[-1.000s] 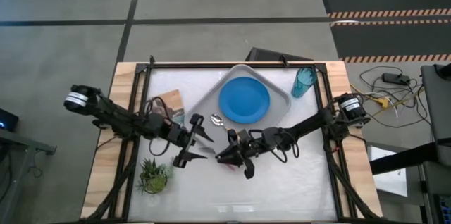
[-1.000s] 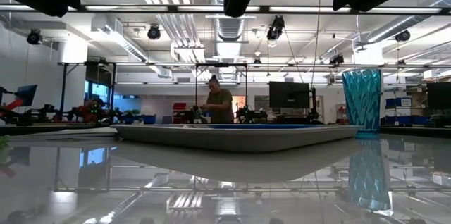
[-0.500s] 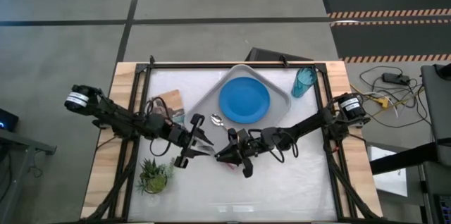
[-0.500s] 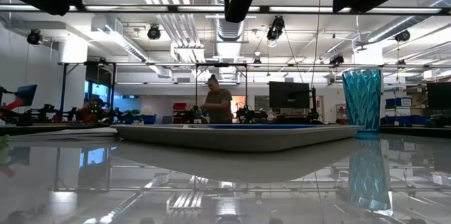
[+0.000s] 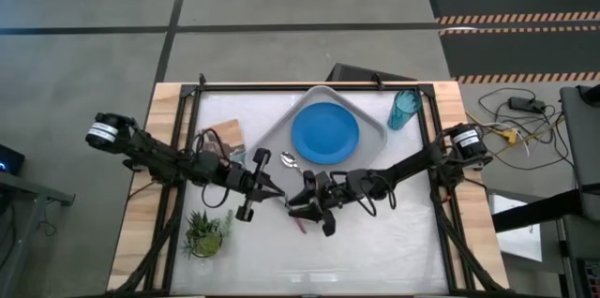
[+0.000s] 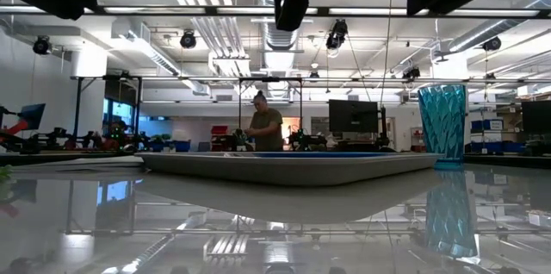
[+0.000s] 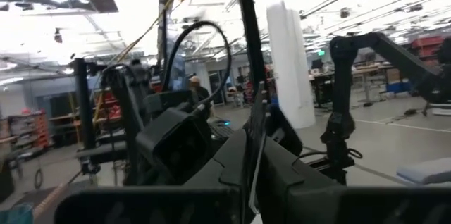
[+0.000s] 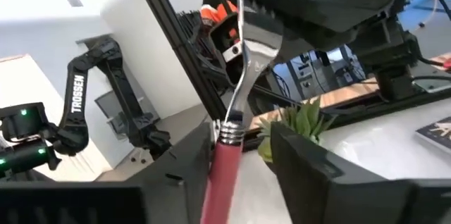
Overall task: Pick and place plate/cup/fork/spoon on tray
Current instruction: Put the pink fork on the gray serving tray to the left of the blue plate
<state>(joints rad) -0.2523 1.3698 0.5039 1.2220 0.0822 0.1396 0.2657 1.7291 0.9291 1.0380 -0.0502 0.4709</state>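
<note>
The fork (image 8: 239, 83) is held above the table, in front of the tray (image 5: 281, 122), between both grippers. Its silver head points at my left gripper (image 5: 275, 192), which is shut on it. Its pink handle (image 8: 224, 175) lies between the fingers of my right gripper (image 5: 292, 206), which stand open. The blue plate (image 5: 324, 133) lies on the tray. The spoon (image 5: 288, 158) lies on the tray beside the plate's near left edge. The teal cup (image 5: 405, 109) stands upright on the table beside the tray's far right corner. My left gripper pinches the fork's silver head (image 8: 246, 37) between its two shut fingers, coming level from the table's left. The fork reaches from there toward my right gripper, clear of the table. My right gripper's fingers stand on either side of the pink handle; it lies close against one finger (image 8: 190, 160), but whether it touches I cannot tell.
A small green plant (image 5: 206, 232) stands near the table's left front. A brown board (image 5: 223, 134) lies left of the tray. Dark frame bars run along the table's left and right sides. A person (image 6: 267, 127) stands far back in the room.
My left gripper has shut on the fork's head. My right gripper has opened around the pink handle. The fork stays above the table between them.
</note>
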